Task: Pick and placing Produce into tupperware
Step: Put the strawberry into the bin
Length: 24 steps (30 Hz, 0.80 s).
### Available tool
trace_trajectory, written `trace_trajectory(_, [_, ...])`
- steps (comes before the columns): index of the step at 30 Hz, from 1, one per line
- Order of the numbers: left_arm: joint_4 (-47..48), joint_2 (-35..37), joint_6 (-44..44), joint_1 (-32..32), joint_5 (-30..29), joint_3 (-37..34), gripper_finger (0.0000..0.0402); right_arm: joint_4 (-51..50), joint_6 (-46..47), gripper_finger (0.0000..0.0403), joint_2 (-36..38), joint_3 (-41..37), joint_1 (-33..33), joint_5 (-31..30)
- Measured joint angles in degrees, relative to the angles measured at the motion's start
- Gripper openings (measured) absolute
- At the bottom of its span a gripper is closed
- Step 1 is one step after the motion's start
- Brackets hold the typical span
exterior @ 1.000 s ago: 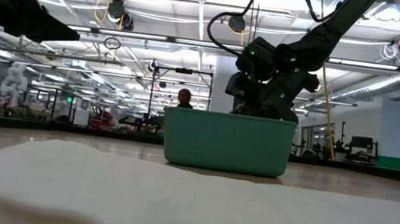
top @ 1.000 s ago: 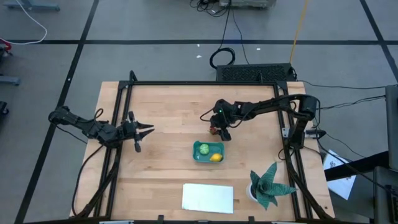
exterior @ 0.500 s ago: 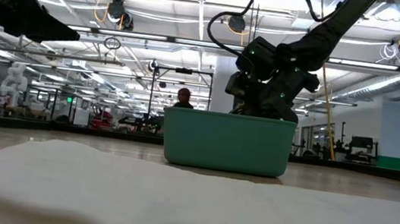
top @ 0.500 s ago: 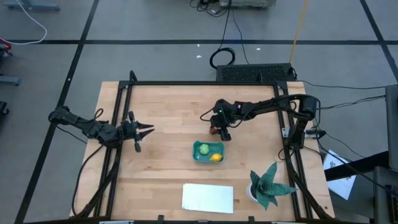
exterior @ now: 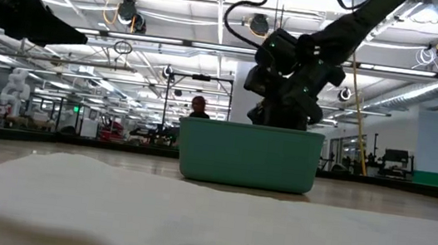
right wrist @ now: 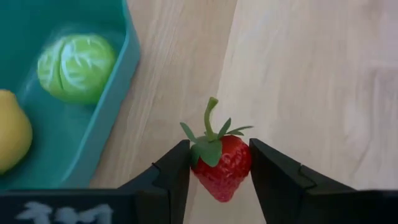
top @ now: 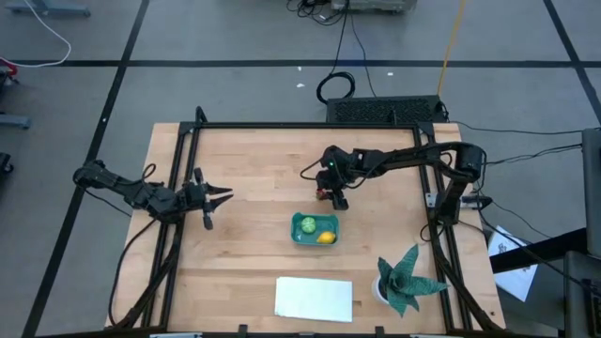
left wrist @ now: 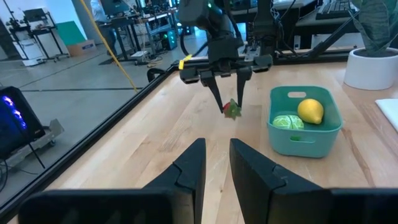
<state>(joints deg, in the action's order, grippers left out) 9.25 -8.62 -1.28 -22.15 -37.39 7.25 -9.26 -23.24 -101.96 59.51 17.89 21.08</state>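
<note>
Gripping a red, green-leaved strawberry [right wrist: 219, 165]; right gripper [right wrist: 219, 171] clamped.

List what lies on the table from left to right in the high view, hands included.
Left hand, open → white sheet → right hand gripping the strawberry → plant. The tub overlaps, so it is omitted.

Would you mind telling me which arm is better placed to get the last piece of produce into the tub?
The right arm. Its gripper is already shut on the strawberry, lifted just beside the teal tub holding the lemon and green cabbage. The left gripper waits empty, far off at the table's left side.
</note>
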Motion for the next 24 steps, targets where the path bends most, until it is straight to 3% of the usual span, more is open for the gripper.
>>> trace_trajectory(15, [-0.03, 0.02, 0.02, 0.00, 0.33, 0.02, 0.0079, -13.90, 0.43, 0.0141, 0.76, 9.85, -1.14, -0.13])
trace_trajectory(24, [-0.01, 0.02, 0.39, 0.00, 0.42, 0.01, 0.0079, -17.17, 2.67, 0.0137, 10.29, 10.14, -0.69, -3.37])
